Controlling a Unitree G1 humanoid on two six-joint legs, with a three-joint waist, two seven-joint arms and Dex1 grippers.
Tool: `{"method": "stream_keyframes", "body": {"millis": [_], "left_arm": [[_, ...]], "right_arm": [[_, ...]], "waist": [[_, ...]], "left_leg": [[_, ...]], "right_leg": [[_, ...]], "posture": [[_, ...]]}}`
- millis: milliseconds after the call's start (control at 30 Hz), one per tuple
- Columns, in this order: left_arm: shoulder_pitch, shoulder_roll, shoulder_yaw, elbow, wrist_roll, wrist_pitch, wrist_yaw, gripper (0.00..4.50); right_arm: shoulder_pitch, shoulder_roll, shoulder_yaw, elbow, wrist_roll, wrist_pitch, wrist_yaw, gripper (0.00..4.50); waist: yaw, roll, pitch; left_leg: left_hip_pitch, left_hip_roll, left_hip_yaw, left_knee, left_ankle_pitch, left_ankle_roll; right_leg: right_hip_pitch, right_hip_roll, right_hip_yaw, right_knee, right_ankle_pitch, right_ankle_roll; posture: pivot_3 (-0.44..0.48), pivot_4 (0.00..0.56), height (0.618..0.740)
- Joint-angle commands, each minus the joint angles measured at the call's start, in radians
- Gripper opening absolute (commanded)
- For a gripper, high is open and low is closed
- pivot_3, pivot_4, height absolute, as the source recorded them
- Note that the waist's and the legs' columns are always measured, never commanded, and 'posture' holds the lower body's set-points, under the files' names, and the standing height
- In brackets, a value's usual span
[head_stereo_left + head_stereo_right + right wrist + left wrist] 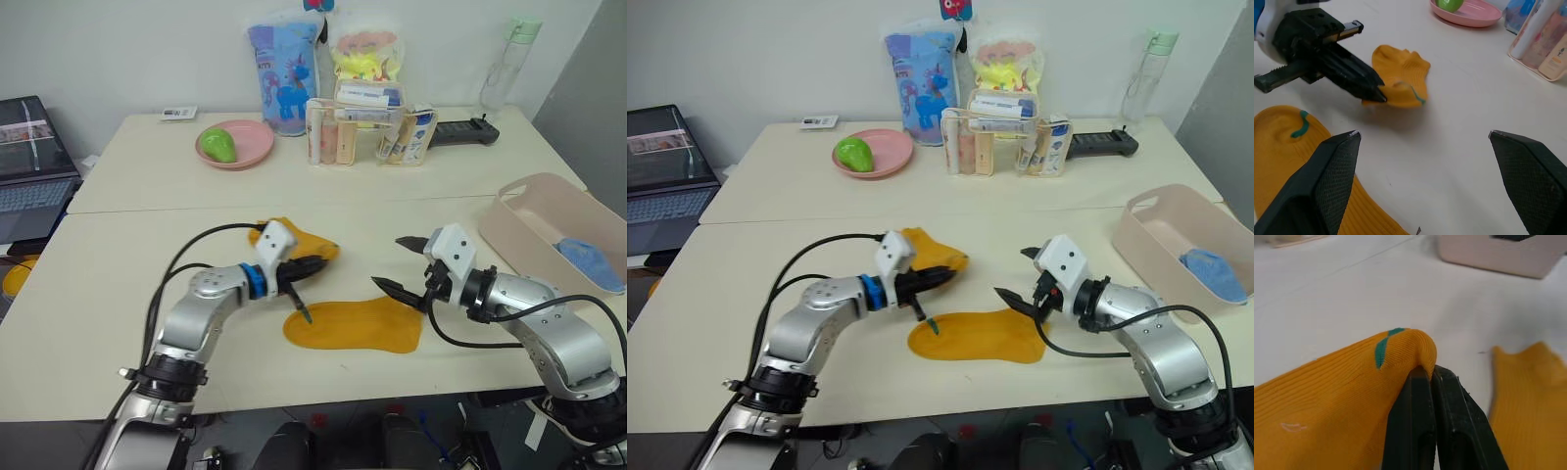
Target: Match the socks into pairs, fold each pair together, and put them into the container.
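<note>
The mustard yellow ribbed knit sock [1327, 401] is soft matt cloth with fine ridges and a small teal stitched mark. The black left pincer [1432, 382] pinching its edge looks like hard matt plastic. The right pincer's fingertips [1334, 171] carry a rough, dotted grip texture. Beneath the sock, the cream bench [147, 245] is smooth and faintly satin.

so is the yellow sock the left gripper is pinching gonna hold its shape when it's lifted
Probably not. The sock already bunches and folds over the left gripper at the pinch, so it looks floppy and would likely drape. Its ribbed knit seems grippy, so it probably won't slip. It looks light, like its mate lying limp and flat.
</note>
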Motion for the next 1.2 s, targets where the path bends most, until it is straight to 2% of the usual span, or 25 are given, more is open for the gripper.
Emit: {"method": "stream_keyframes", "body": {"millis": [33,67,100,133,333,467,533,767,1033,1133,1200], "left_arm": [[-0.030,-0.019,-0.050,0.008,-0.008,0.003,-0.053,0.05],[-0.037,-0.027,-0.056,0.025,-0.006,0.000,-0.058,0.05],[-0.042,-0.033,-0.059,0.037,-0.005,-0.002,-0.060,0.48],[-0.047,-0.039,-0.054,0.045,-0.008,-0.002,-0.059,0.66],[-0.061,-0.011,0.023,0.050,-0.071,0.027,-0.087,2.55],[-0.120,0.019,0.089,0.196,-0.019,-0.092,-0.056,3.89],[-0.174,0.023,0.110,0.315,0.037,-0.180,0.003,4.48],[-0.330,0.038,0.070,0.723,0.236,-0.424,0.130,4.48],[-0.380,0.029,0.070,0.860,0.290,-0.466,0.126,4.48],[-0.373,0.021,0.077,0.858,0.282,-0.467,0.111,3.84],[-0.369,0.019,0.081,0.847,0.277,-0.459,0.101,3.21]], "right_arm": [[-0.012,-0.006,-0.035,-0.023,-0.014,-0.016,-0.017,4.50],[-0.009,-0.008,-0.036,-0.025,-0.016,-0.015,-0.019,4.50],[-0.007,-0.009,-0.036,-0.026,-0.017,-0.014,-0.021,4.50],[-0.004,-0.008,-0.039,-0.028,-0.018,-0.012,-0.023,4.50],[0.021,-0.026,-0.033,-0.029,-0.050,-0.006,-0.034,4.50],[0.010,-0.041,0.002,-0.007,-0.100,-0.002,-0.036,4.50],[-0.008,-0.033,0.017,0.005,-0.108,0.004,-0.034,4.50],[-0.130,0.032,0.156,0.127,-0.181,0.039,-0.029,4.50],[-0.166,0.068,0.242,0.205,-0.222,0.075,0.009,4.50],[-0.200,0.102,0.261,0.276,-0.244,0.068,-0.001,3.87],[-0.222,0.117,0.286,0.326,-0.262,0.060,0.010,3.18]], "waist": [[-0.002,0.000,0.000],[-0.002,0.000,0.000],[-0.002,0.000,0.000],[-0.002,0.000,0.000],[-0.001,0.000,0.000],[-0.001,0.000,0.000],[0.000,0.000,0.000],[-0.002,-0.001,0.000],[-0.003,-0.001,0.000],[-0.006,-0.001,0.000],[-0.008,-0.001,0.000]], "left_leg": [[0.000,0.000,0.000,0.000,0.000,0.000],[0.000,0.000,0.000,0.000,0.000,0.000],[0.000,0.000,0.001,0.000,0.000,0.000],[0.000,0.000,0.001,0.000,0.000,0.000],[0.000,0.000,0.000,0.000,0.000,0.000],[0.000,0.000,0.000,0.000,0.000,0.000],[0.000,0.000,0.000,0.000,0.000,0.000],[0.000,0.000,0.001,0.000,0.000,0.000],[-0.003,-0.002,0.001,0.002,0.000,0.000],[-0.003,-0.001,0.001,0.002,0.000,0.000],[-0.003,-0.001,0.001,0.002,0.000,0.000]], "right_leg": [[0.000,0.000,0.000,0.000,0.000,0.000],[0.000,0.000,0.000,0.000,0.000,0.000],[0.000,0.000,0.000,0.000,0.000,0.000],[0.000,0.001,0.001,0.000,0.000,0.000],[0.000,0.001,0.001,0.000,0.000,0.000],[0.000,0.001,0.000,0.000,0.000,0.000],[0.000,0.001,0.000,0.000,0.000,0.000],[-0.001,0.001,0.000,0.000,0.000,0.000],[-0.003,-0.001,-0.002,0.000,0.000,0.000],[-0.003,-0.001,-0.002,0.001,0.000,0.000],[-0.004,-0.001,-0.001,0.001,0.000,0.000]], "posture": [[0.000,0.150,0.740],[0.000,0.150,0.740],[0.000,0.150,0.740],[0.000,0.150,0.740],[0.000,0.150,0.740],[0.000,0.150,0.740],[0.000,0.150,0.740],[0.000,0.150,0.740],[0.000,0.150,0.740],[0.000,0.150,0.740],[0.000,0.150,0.740]]}}
